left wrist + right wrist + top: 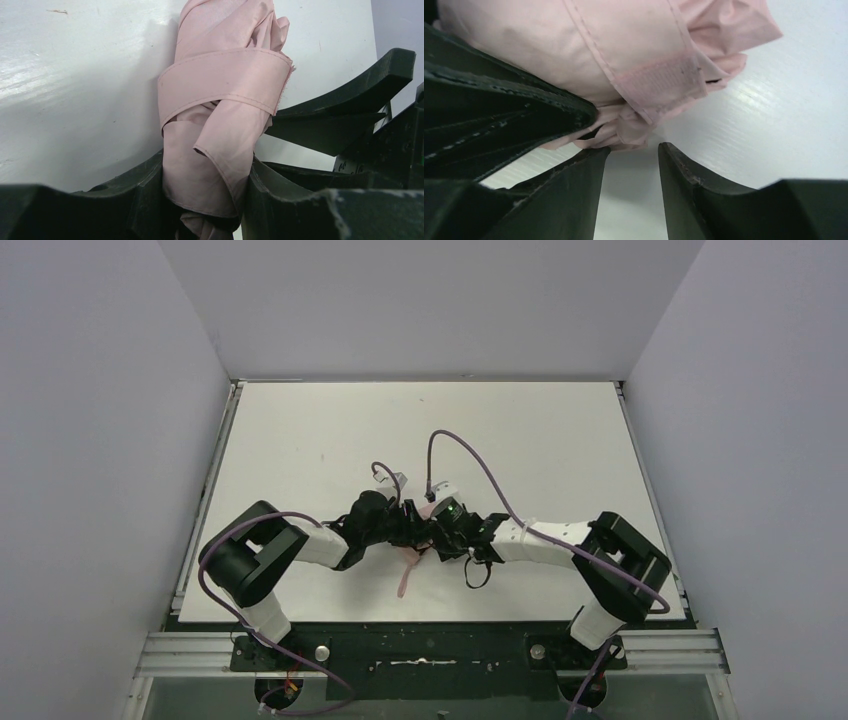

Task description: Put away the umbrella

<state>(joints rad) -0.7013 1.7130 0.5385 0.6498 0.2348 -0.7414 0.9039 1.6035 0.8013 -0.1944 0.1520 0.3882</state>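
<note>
The umbrella is a pale pink fabric bundle with its strap wrapped round it, lying on the white table near the front middle. My left gripper is shut on the bundle's near end, one finger on each side. My right gripper stands open just below the fabric, with only bare table between its fingers. The strap's hook-and-loop end lies across the fabric right above its tips. From above, both grippers meet over the umbrella, and a pink end sticks out toward the front edge.
Grey walls close in the table on the left, back and right. Purple cables arch over both wrists. A black loop hangs below the right wrist. The right gripper's fingers sit close beside the left gripper.
</note>
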